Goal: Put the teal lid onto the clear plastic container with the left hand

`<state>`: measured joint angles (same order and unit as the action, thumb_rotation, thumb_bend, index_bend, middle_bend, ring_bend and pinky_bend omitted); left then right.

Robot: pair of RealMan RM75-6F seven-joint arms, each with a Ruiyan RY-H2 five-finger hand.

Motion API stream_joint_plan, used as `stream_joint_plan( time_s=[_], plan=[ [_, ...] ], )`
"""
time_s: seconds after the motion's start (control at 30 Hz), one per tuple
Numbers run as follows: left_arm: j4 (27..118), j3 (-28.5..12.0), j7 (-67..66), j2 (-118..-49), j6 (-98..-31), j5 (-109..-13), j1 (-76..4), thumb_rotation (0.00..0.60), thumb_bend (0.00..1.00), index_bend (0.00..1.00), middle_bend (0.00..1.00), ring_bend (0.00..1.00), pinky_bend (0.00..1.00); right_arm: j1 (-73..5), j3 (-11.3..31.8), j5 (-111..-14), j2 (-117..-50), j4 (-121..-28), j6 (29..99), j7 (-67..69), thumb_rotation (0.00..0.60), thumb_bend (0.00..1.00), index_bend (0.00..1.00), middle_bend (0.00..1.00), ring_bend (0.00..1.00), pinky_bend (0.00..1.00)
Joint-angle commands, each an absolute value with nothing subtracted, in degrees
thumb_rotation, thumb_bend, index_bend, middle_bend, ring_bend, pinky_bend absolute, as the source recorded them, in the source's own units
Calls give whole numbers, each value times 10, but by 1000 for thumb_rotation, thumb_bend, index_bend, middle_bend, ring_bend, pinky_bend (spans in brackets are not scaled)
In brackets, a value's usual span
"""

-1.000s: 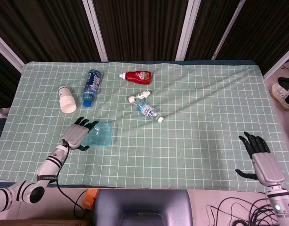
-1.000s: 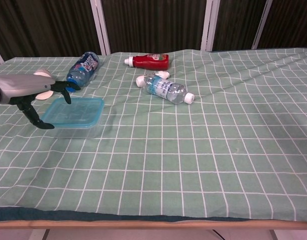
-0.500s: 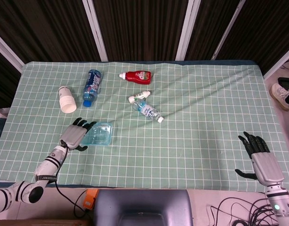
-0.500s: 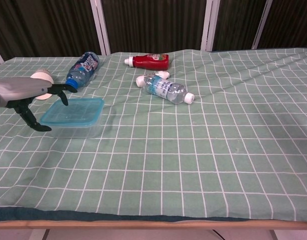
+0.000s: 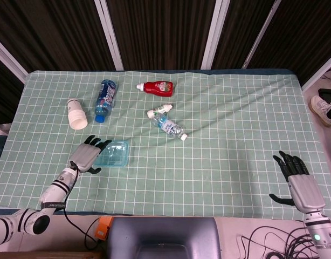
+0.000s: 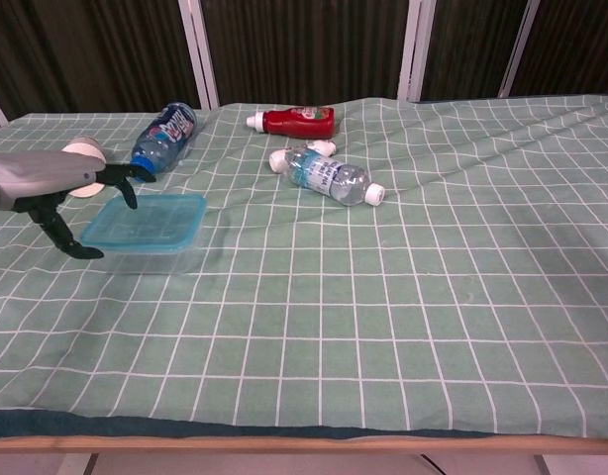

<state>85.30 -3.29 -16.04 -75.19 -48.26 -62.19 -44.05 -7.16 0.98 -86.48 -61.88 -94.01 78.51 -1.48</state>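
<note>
Teal lid [image 6: 146, 220] seated on clear plastic container [image 6: 153, 259], front-left of bench [image 5: 235, 135]. Left hand [image 5: 85, 154] just beside its left edge, fingers spread, gripping nothing. Right hand [image 5: 297, 181] well apart at bench's right front edge, fingers apart, empty. 2 bottles [image 5: 168, 126] mid-bench.

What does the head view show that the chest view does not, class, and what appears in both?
Only the head view shows the right hand, open near the table's front right edge, and the whole white cup lying on the cloth. Only the chest view shows the teal lid side-on, sitting on the clear plastic container. Both show the left hand beside the lid, the blue bottle, the red ketchup bottle and the clear water bottle.
</note>
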Motion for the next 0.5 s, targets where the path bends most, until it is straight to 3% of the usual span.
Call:
stream_joint_plan(
  time_s=[0.03,0.27,0.5],
  plan=[
    [880,-40,-154,-735,-515,-652,-430,600,216,0,226,95,0,-72,9,-865,-619,-940,785,-15,600,185,0,0,0,8],
    [938,-33,-164,-702,-550,-686,-412,600,217,0,227,101,0,-70,10,-866,-617,-941,789,-11,600,185,0,0,0,7],
    [947,-11,-186,-714,-555,-694,-394,600,216,0,231,103,0,-71,9,-868,-618,-942,786,-13,600,185,0,0,0,7]
  ],
)
